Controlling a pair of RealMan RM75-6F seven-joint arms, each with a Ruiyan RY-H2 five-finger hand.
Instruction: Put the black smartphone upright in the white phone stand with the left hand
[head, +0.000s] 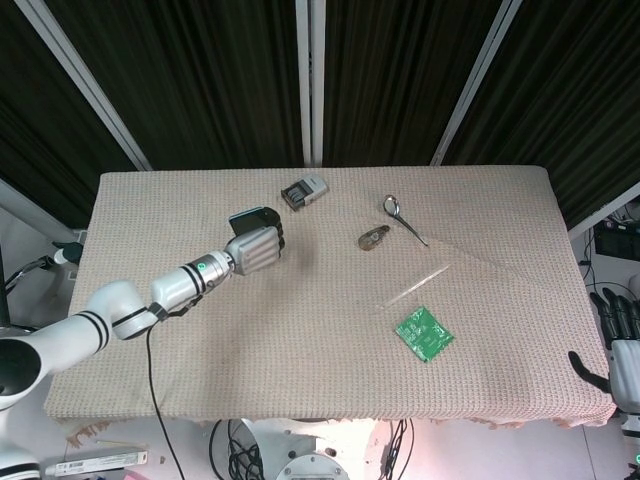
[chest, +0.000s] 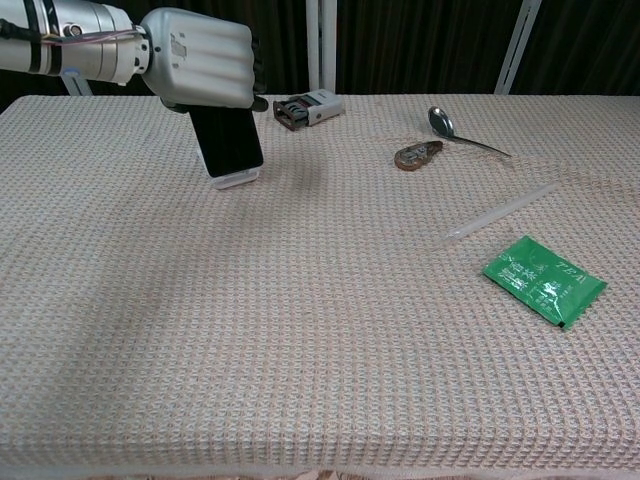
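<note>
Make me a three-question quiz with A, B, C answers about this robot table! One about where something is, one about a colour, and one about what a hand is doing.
1. Where is the spoon?
A. At the far side of the table, right of the phone
B. Inside the green packet
C. Under the phone stand

2. What colour is the flat packet at the near right?
A. Red
B. Green
C. Blue

3. What is the left hand doing?
A. Lying flat on the cloth
B. Lifting the spoon
C. Holding the black smartphone by its top

Answers:
1 A: the chest view shows it near the far edge, well right of the phone.
2 B: it is plainly green in both views.
3 C: its fingers wrap the phone's top while the bottom edge sits at the white phone stand.
</note>
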